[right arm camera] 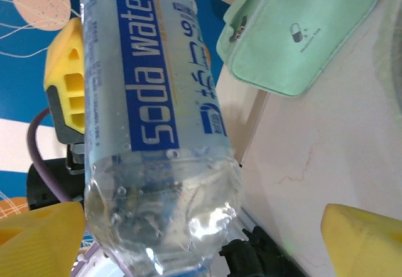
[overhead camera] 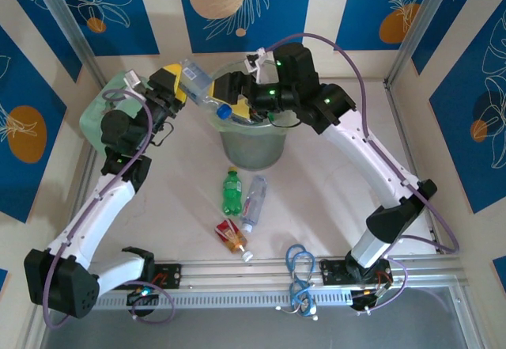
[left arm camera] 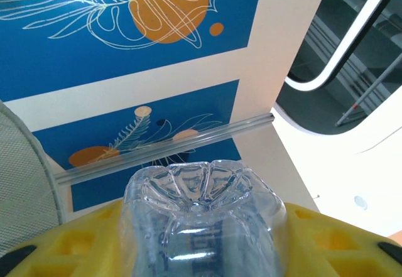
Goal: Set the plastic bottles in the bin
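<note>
Left gripper (overhead camera: 180,86) clamped on the base end of a clear plastic soda-water bottle (overhead camera: 202,89) with blue label and blue cap. The bottle is tilted, cap end down, over the left rim of the round translucent grey-green bin (overhead camera: 254,156).

Right gripper (right arm camera: 198,209) over the bin's mouth, yellow fingers (right arm camera: 361,239) spread wide, the held bottle's side between them; contact with either pad not clear.

Mint-green soft zip case (overhead camera: 93,115) left of the bin, by the wall, partly behind the left arm.

On the white table (overhead camera: 316,199), near side of the bin: green bottle (overhead camera: 232,191) and clear bottle (overhead camera: 253,199) lying side by side, just off the bin's foot. Red-labelled bottle (overhead camera: 232,237) farther out, close to the metal rail (overhead camera: 237,274).

Bare table right of the bin, bounded by the right arm's arc.
</note>
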Available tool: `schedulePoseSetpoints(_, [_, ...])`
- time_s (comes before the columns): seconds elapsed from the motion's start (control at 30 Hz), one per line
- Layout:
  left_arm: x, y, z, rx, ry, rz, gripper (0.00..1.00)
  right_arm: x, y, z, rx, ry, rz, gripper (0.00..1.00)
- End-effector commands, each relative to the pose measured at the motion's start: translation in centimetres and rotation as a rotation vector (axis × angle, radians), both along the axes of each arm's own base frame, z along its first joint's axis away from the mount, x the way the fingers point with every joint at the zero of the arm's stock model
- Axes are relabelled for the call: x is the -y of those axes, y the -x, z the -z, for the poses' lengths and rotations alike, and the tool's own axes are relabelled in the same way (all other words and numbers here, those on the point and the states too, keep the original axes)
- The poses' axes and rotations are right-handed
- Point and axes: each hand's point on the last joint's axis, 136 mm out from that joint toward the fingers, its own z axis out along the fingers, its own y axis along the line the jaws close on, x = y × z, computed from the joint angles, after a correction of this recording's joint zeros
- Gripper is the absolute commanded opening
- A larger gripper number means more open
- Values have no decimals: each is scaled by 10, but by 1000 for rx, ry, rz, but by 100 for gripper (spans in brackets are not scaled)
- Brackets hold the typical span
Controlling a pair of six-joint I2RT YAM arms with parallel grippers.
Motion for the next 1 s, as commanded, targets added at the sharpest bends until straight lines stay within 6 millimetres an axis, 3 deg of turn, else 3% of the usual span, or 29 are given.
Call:
schedulePoseSetpoints(0.0, [-4, 11, -21, 96, 49, 8, 47, -14, 5, -14, -2, -58, -51, 92])
schedulePoseSetpoints(0.23, [0, 10, -13, 80, 43, 17, 47, -27, 3, -22, 2, -94, -77, 84])
schedulePoseSetpoints(0.5, [2, 7, -4, 54, 28, 17, 47, -27, -2, -27, 12, -107, -72, 73])
schedulePoseSetpoints(0.77, [5, 2, 12, -2, -15, 14, 53, -23, -3, -26, 11, -102, -66, 66])
schedulePoseSetpoints(0.83, [7, 0, 15, -11, -19, 18, 62, -22, -5, -26, 8, -103, -63, 65])
schedulePoseSetpoints(0.97, [7, -2, 23, -36, -62, 10, 96, -17, -8, -26, 8, -98, -51, 64])
